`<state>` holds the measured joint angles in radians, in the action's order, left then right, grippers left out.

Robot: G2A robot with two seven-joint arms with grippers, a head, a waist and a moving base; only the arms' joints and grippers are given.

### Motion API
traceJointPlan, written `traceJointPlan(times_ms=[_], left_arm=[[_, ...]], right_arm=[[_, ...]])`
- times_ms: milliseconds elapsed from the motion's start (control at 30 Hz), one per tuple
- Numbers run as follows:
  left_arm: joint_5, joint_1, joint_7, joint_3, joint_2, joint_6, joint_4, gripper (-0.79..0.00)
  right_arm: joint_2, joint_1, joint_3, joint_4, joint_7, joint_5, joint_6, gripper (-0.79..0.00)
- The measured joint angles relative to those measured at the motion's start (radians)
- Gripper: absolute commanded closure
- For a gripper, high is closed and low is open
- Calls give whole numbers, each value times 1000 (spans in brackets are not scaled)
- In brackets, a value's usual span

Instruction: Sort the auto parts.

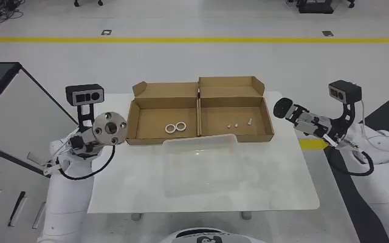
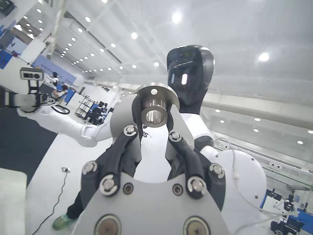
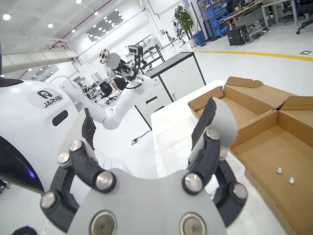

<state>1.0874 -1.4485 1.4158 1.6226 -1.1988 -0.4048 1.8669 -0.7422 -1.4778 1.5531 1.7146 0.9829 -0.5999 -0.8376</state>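
Observation:
My left gripper (image 2: 154, 121) is shut on a round metal flanged hub (image 2: 156, 101), held up off the table's left edge with its face turned upward (image 1: 110, 128). The same hub (image 3: 104, 56) shows far off in the right wrist view. My right gripper (image 3: 149, 121) is open and holds nothing; it hangs beyond the table's right edge (image 1: 281, 108). Two brown cardboard boxes stand side by side at the back of the table. The left box (image 1: 146, 124) holds two white rings (image 1: 175, 127). The right box (image 1: 213, 121) holds small metal bolts (image 1: 238, 122).
A clear plastic tray (image 1: 200, 159) lies on the white table (image 1: 267, 182) in front of the boxes. A black-framed cabinet (image 1: 27, 103) stands to the left of the table. In the right wrist view two bolts (image 3: 285, 175) lie in the nearer box (image 3: 259, 152).

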Motion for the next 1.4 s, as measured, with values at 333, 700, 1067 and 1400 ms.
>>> traceJointPlan(times_ms=[333, 700, 1067, 1400], left_arm=[[128, -19, 22, 16, -37, 22, 8, 0], [272, -25, 119, 97, -110, 119, -22, 0], [-5, -12, 115, 136, -149, 115, -3, 0], [-263, -24, 48, 143, -151, 48, 12, 0]], right_arm=[[0, 0, 0, 0, 0, 0, 0, -785], [0, 0, 0, 0, 0, 0, 0, -785], [0, 0, 0, 0, 0, 0, 0, -785], [0, 0, 0, 0, 0, 0, 0, -785]])
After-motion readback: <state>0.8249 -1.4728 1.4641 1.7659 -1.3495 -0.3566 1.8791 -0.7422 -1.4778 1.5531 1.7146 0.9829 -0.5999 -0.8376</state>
